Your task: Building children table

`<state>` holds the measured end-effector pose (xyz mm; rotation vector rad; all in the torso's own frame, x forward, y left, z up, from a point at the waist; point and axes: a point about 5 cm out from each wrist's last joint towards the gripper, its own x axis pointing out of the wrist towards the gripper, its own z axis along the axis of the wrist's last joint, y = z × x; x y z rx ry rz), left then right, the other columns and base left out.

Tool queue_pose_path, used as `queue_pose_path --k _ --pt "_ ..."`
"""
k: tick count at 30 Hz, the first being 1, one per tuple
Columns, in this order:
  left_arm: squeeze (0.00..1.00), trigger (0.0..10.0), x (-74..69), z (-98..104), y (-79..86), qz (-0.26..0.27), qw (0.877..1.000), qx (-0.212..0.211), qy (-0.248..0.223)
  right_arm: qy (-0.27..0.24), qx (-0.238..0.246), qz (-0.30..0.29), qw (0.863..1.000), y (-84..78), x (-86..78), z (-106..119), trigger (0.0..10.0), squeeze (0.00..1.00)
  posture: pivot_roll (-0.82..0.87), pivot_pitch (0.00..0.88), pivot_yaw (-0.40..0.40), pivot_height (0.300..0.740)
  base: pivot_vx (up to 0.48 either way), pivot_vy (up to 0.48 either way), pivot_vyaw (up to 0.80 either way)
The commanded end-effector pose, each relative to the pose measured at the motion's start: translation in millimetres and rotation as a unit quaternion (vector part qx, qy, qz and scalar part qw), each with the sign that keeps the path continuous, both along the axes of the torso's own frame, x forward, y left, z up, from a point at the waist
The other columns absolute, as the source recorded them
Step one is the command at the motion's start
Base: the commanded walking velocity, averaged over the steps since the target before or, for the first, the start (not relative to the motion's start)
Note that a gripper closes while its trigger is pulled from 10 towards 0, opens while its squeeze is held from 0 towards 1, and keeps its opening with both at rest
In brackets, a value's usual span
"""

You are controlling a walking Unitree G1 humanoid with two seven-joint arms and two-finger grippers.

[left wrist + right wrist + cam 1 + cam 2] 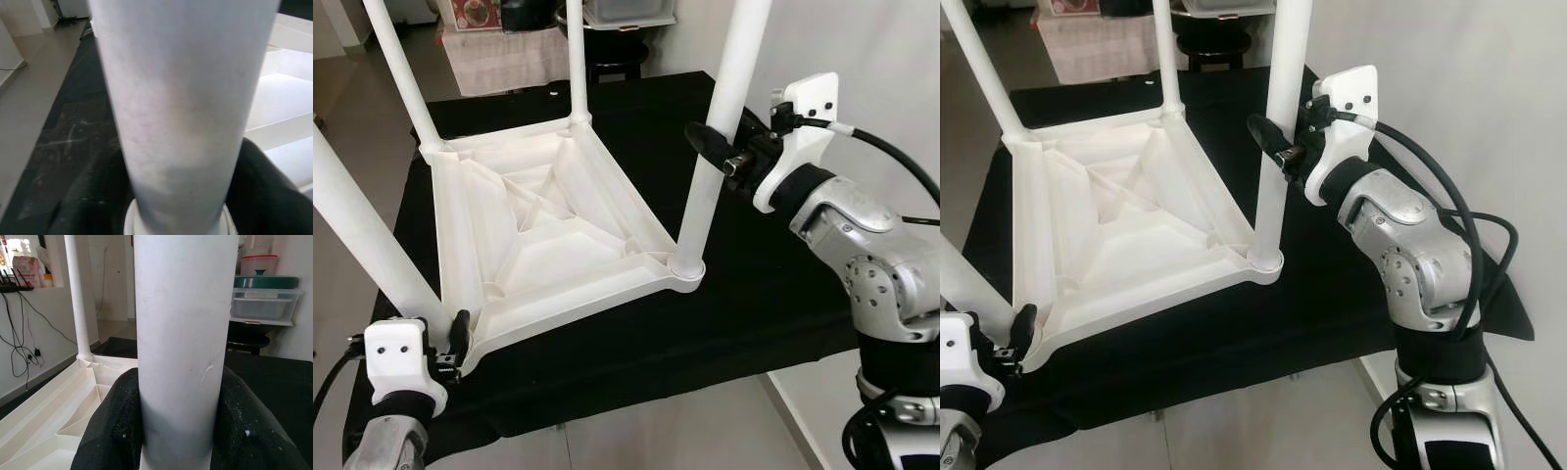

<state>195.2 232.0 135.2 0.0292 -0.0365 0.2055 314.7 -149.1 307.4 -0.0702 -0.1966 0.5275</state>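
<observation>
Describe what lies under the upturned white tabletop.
A black cloth spreads beneath the upturned tabletop, showing all around its edges. Whatever supports the cloth is covered. The right gripper clasps one table leg, the left gripper another leg.

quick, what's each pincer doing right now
Left pincer: closed around the near-left table leg, low by its socket.
Right pincer: closed around the near-right table leg, partway up.
</observation>
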Motion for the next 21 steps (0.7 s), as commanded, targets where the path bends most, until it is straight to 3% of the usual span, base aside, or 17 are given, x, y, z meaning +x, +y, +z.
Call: queue_pose_path --k 1,9,15,16,17,20,21 --pt "0.0 0.0 -3.8 -10.7 16.3 0.04 0.999 -0.006 0.016 0.083 -0.033 -0.009 0.996 3.1 8.0 -32.7 10.0 0.0 -0.08 0.121 -0.05 0.74 0.0 0.0 0.0" --pt "0.0 0.0 -0.9 -4.7 25.4 0.051 0.999 0.007 -0.003 0.082 -0.03 -0.019 0.996 0.7 10.0 -30.4 10.0 0.0 -0.08 0.118 -0.048 0.74 0.0 0.0 0.0" --pt "0.0 0.0 3.4 16.8 34.0 0.057 0.997 0.033 -0.041 0.084 -0.026 -0.044 0.995 -5.2 14.5 -30.0 10.0 0.0 -0.08 0.112 -0.049 0.74 0.0 0.0 0.0" --pt "0.0 0.0 6.9 33.0 39.6 0.057 0.995 0.047 -0.065 0.087 -0.022 -0.056 0.994 -7.8 16.7 -30.0 10.0 0.0 -0.08 0.11 -0.049 0.74 0.0 0.0 0.0" --pt "0.0 0.0 6.9 33.0 39.6 0.057 0.995 0.047 -0.065 0.087 -0.022 -0.056 0.994 -7.8 16.7 -30.0 10.0 0.0 -0.08 0.11 -0.049 0.74 0.0 0.0 0.0" --pt "0.0 0.0 20.7 110.1 55.8 0.027 0.979 0.115 -0.165 0.097 -0.007 -0.092 0.991 -14.2 24.1 -32.7 10.0 0.0 -0.06 0.099 -0.049 0.74 0.0 0.0 0.0" --pt "0.0 0.0 20.7 110.1 55.8 0.027 0.979 0.115 -0.165 0.097 -0.007 -0.092 0.991 -14.2 24.1 -32.7 10.0 0.0 -0.06 0.099 -0.049 0.74 0.0 0.0 0.0"
